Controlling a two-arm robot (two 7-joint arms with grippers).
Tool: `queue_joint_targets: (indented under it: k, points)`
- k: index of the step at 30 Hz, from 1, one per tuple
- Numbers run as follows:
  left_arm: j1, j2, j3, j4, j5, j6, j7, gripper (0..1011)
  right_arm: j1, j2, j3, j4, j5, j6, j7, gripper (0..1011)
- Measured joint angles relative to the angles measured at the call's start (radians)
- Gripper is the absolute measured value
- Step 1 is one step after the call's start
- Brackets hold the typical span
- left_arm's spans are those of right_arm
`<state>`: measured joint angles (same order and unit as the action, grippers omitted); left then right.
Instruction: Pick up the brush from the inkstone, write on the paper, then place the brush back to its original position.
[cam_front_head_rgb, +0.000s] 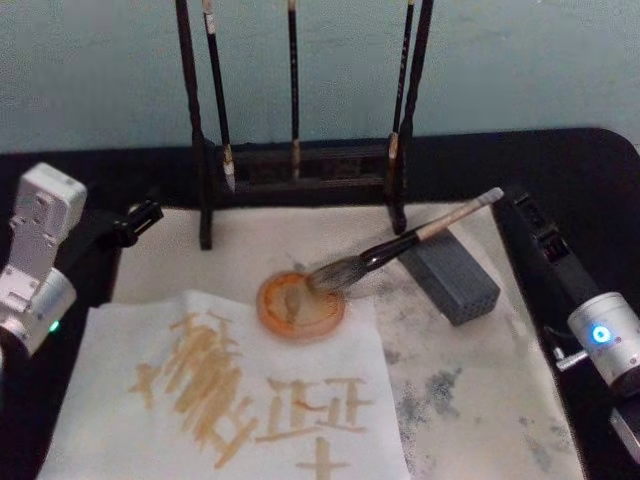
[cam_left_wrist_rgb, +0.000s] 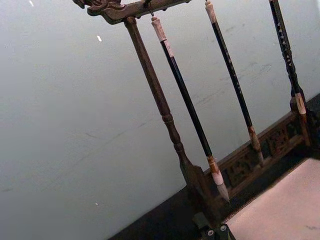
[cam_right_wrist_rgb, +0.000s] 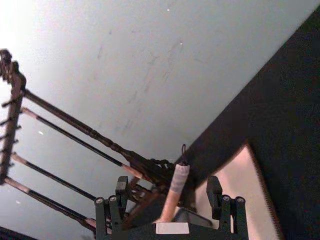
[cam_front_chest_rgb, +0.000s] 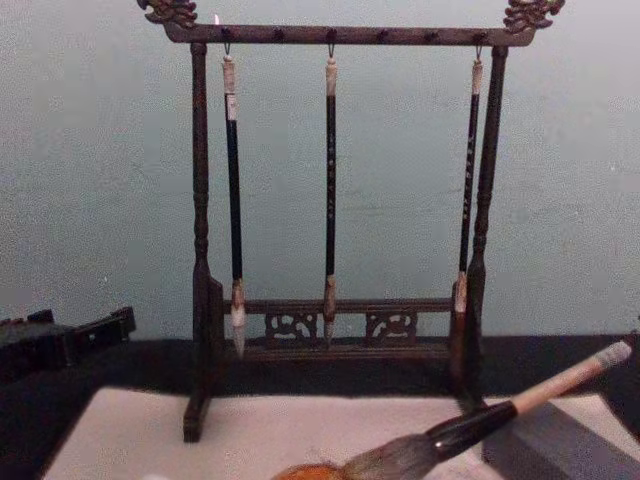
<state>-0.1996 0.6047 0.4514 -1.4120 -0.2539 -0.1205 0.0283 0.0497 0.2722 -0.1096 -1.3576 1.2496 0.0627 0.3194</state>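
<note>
- The brush (cam_front_head_rgb: 400, 245) lies slanted near the middle of the tabletop (cam_front_head_rgb: 585, 165). Its tuft rests in the round orange inkstone (cam_front_head_rgb: 300, 308), and its pale handle is propped on a grey block (cam_front_head_rgb: 450, 278) toward the right edge.
- The right end effector (cam_right_wrist_rgb: 169, 200) is just short of the far end of the handle with its jaws apart. As far as we can see it touches neither side, so nothing is gripped.
- The left end effector (cam_front_head_rgb: 140, 218) sits by the left edge, well apart from the brush. It is open.
- The paper (cam_front_head_rgb: 230, 390) lies at the near left corner and already bears ochre strokes. Its far edge is at the inkstone.
- We judge the main risk to be a hold so close to the handle's end, since the heavy tuft could sag or swing on lifting.
- An off-centre closing could nudge the handle off the block, and the tuft could then drag across the inkstone or tip it.
- The brush rack (cam_front_head_rgb: 300, 170) at the far edge stands near the handle, so a careless swing could strike its right post.
- A loaded tuft may drip on the stained mat (cam_front_head_rgb: 470, 400).
</note>
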Motion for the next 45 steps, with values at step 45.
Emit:
queue_joint_targets:
  k: [45]
  points:
    - [0.000,0.000,0.000,0.000,0.000,0.000,0.000,1002,0.201,0.016,-0.126,0.110,0.130,0.085,-0.217,1008]
